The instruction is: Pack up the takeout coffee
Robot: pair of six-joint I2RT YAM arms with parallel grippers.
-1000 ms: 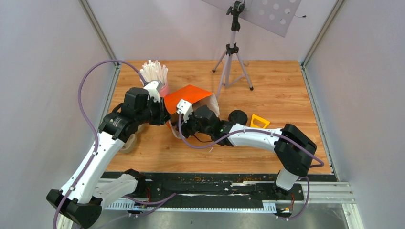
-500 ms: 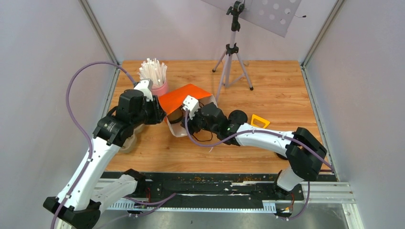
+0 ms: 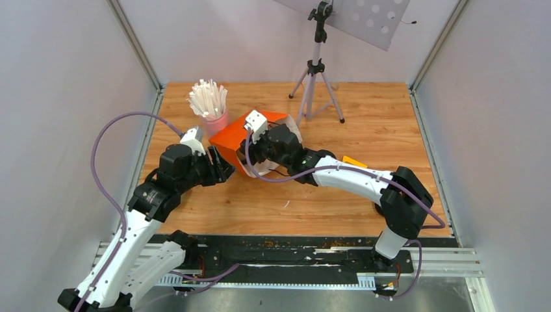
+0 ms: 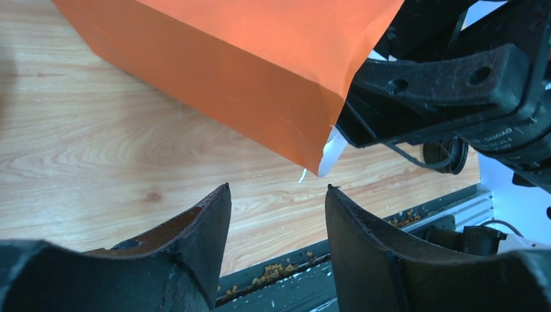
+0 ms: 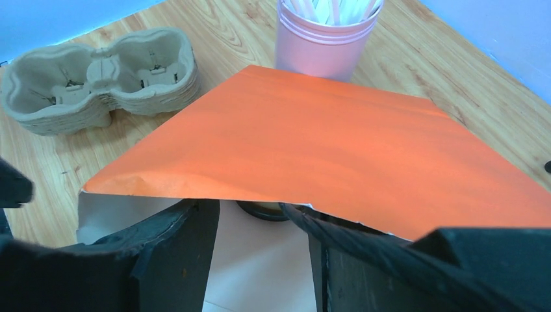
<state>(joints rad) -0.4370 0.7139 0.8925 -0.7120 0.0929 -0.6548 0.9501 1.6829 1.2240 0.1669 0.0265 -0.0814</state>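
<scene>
Left gripper (image 4: 278,192) stands spread and empty just short of the orange paper bag (image 3: 231,143); hold it clear of the near fold, where a nudge would likely tip the bag. Beyond it, the right gripper (image 5: 242,218) has its fingers parted inside the bag's mouth, the orange top panel draped over them and no pinch visible; raise that panel evenly. Deep in the mouth a dark round form with a brownish edge, probably the takeout coffee (image 5: 265,212), barely shows, so move slowly and avoid the pink cup of white sticks (image 3: 212,112) behind.
</scene>
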